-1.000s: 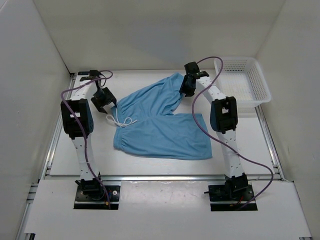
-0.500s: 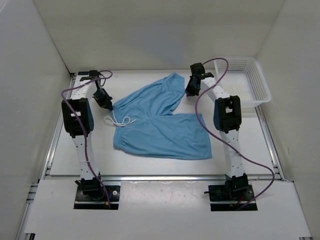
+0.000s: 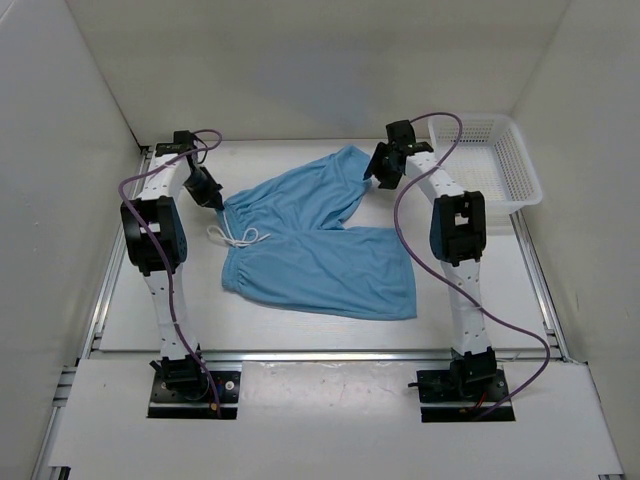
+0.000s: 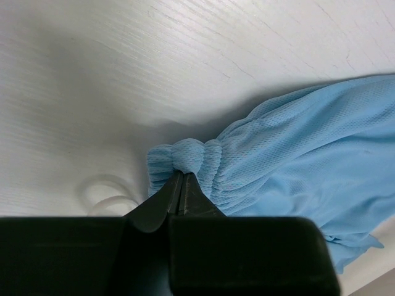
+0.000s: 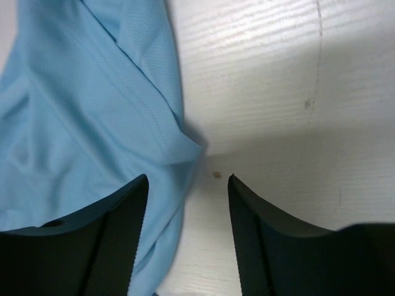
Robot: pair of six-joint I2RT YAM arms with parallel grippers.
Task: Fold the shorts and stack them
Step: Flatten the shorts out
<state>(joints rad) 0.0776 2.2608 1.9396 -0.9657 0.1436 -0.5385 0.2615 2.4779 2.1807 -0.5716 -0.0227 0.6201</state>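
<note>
The light blue shorts [image 3: 310, 235] lie spread on the white table, waist to the left, one leg reaching to the back right, the other to the front right. My left gripper [image 3: 214, 200] is shut on the far corner of the gathered waistband [image 4: 188, 157]; the white drawstring [image 3: 236, 236] lies loose beside it. My right gripper [image 3: 379, 178] stands open over the hem of the back leg [image 5: 92, 111]. The fabric edge lies between its fingers [image 5: 126, 216], which are not closed on it.
A white mesh basket [image 3: 487, 163] stands at the back right, close to the right arm. White walls enclose the table on three sides. Bare table shows left of the waistband and in front of the shorts.
My left gripper shut on the waistband corner and drew it slightly back and left. My right gripper opened wider at the back leg's hem.
</note>
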